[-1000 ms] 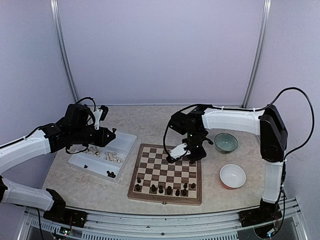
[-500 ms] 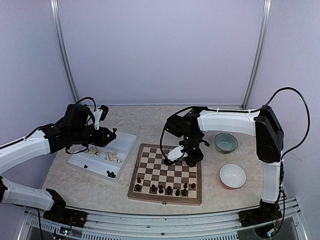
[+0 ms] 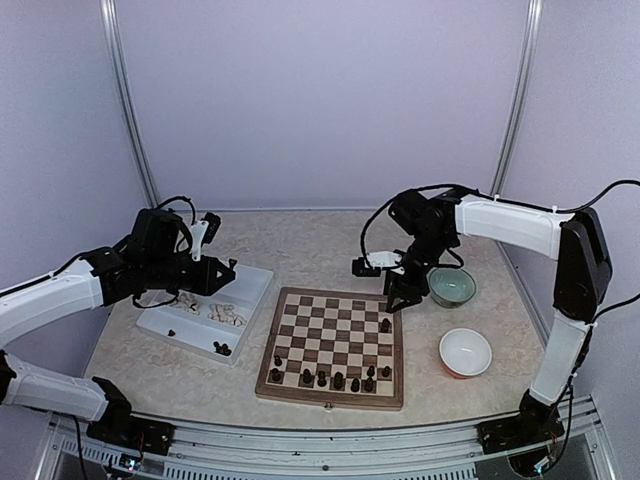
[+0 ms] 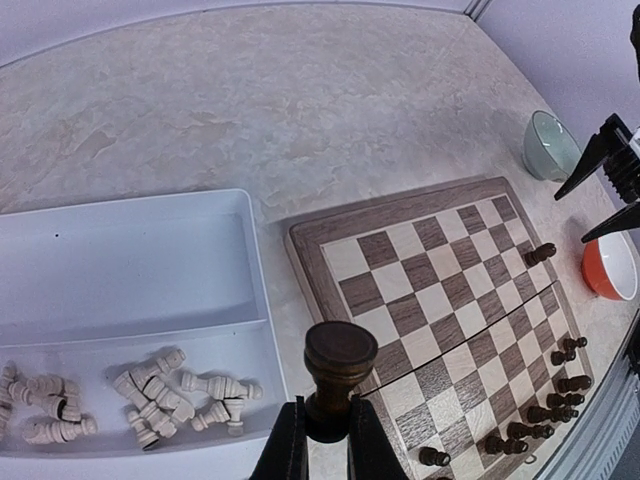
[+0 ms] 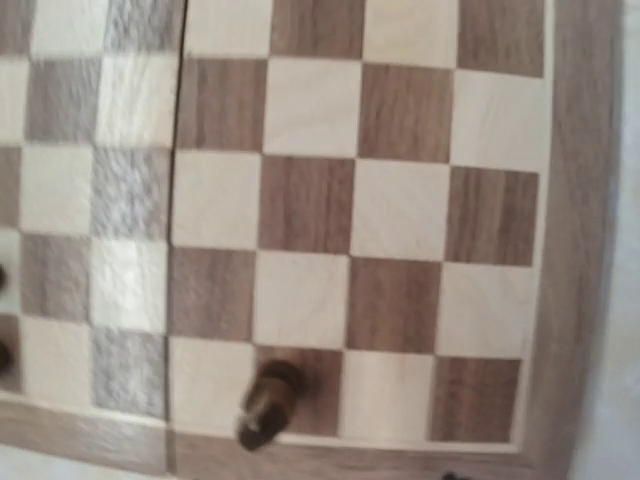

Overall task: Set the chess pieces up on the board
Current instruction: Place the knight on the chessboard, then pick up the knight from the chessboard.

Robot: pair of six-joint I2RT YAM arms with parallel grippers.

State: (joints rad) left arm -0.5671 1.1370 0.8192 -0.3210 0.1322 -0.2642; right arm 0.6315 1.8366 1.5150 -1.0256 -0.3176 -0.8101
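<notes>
Left hand (image 4: 320, 445) pinches a dark chess piece (image 4: 339, 372); right hand (image 3: 395, 297) spread, empty, near the board (image 3: 320, 331).

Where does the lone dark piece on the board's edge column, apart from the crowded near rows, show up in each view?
Top external: lone dark piece, right of centre, on the right-hand edge column of the board.
Left wrist: right side, below the green bowl.
Right wrist: bottom, left of centre, on a dark square.
Shared landmark: the board's brown border, running right beside the piece in all three.
</notes>
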